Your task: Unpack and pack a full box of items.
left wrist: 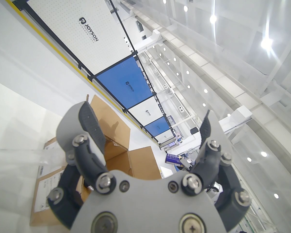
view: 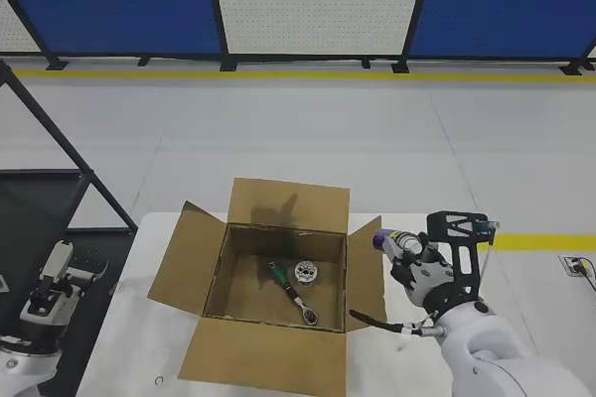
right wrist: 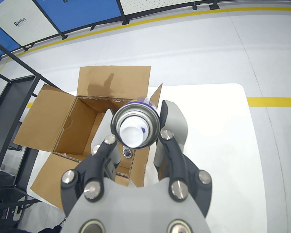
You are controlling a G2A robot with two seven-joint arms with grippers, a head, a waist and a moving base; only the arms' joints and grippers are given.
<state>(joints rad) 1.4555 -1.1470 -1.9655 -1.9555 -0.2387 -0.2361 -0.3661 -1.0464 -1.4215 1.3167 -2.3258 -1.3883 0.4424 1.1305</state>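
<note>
Mid-unpack, by the look of things. Grips a spray can (view: 395, 240) in the right gripper (right wrist: 137, 122), jaws closed on the can's body, one metal-rimmed end turned toward the wrist. Holds it up off the surface at the right side of the cardboard box (view: 288, 205), roughly over the right flap and not down in the well. Hard to say whether just inside or just outside that flap's edge.

On the box floor: a ratchet wrench (view: 292, 291) lying on a diagonal, and a round metal socket (view: 305, 270) just beside its far end, close to touching. All four flaps folded open.

Spreads the left gripper (left wrist: 146, 109) wide with nothing between the pads, off the near left edge of the white table (right wrist: 220, 134), aimed up toward the ceiling.

Judged from the can held by the right flap with two tools lying inside, carrying out rather than loading in — though not certain from this alone. Calls next for a swing to the right, over the table beyond the flap, then a slow descent until the can meets the surface, then release. Likely to roll if laid on its side, so better stood on end or let go gently. After that, back into the box for the wrench and socket — a low, narrow pinch across the wrench handle, flat against the cardboard.
</note>
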